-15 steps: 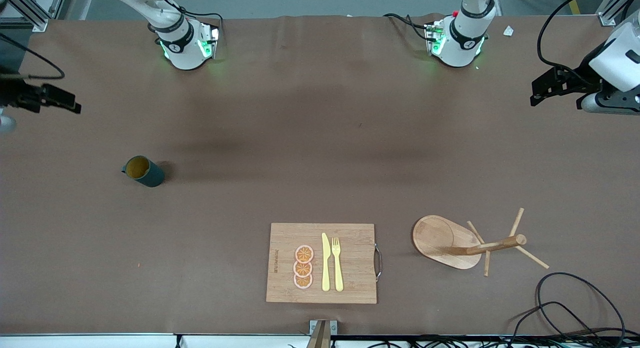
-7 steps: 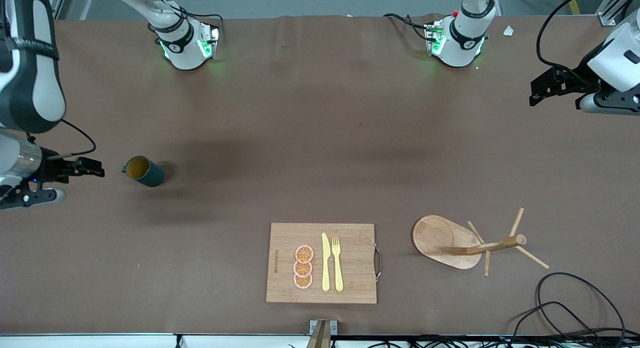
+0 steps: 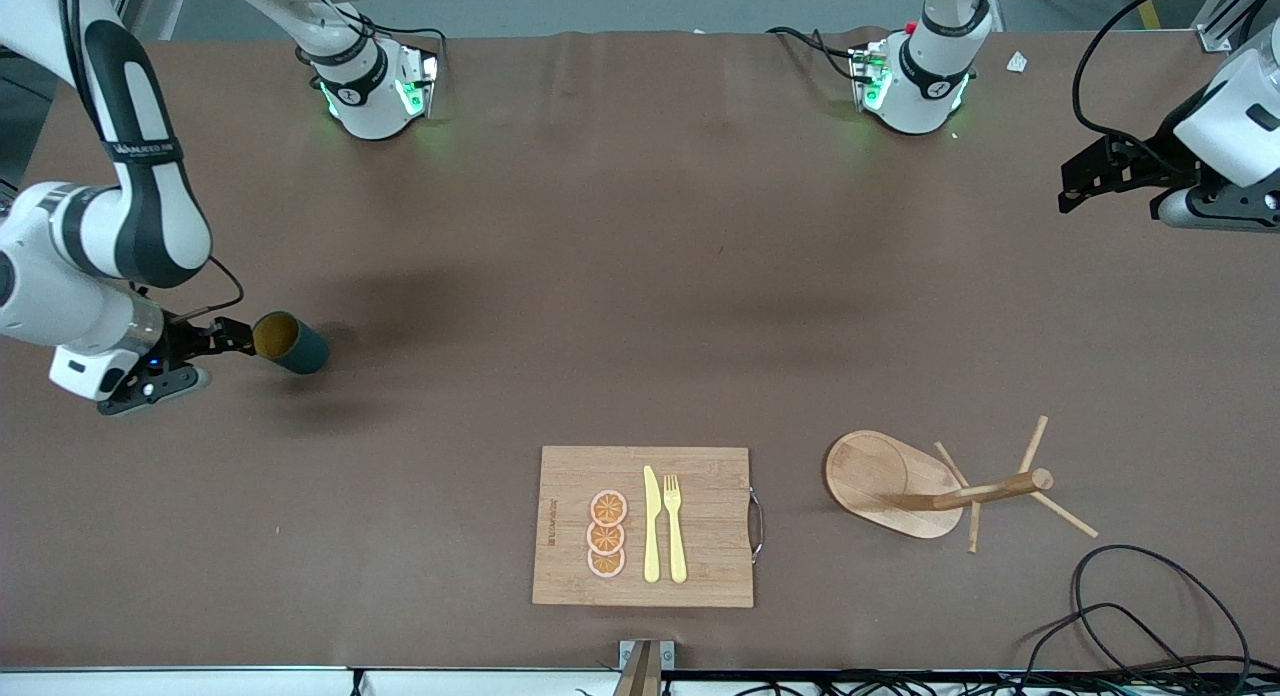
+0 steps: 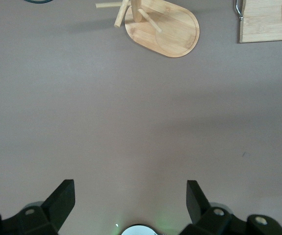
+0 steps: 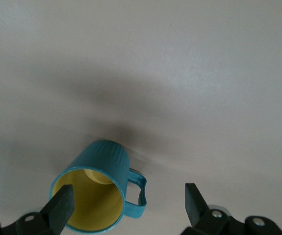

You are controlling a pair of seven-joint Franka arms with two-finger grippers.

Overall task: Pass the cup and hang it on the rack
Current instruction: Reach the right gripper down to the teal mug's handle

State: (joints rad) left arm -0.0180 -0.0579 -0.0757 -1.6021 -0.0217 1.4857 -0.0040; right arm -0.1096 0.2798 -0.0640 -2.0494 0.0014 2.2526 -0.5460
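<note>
Cup (image 3: pixel 290 342) upright — right claw (image 3: pixel 232 339) open beside it.

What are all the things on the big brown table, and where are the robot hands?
cup: one, dark teal, yellow inside, toward the right arm's end.
rack: one, light wood, toward the left arm's end.
cutting board: one, wooden, beside the rack.
orange slices: three, on the board.
knife and fork: one each, yellow, on the board.
cable: black, near the rack.
right gripper: open, at the cup.
left gripper: open, waiting above the table.
</note>
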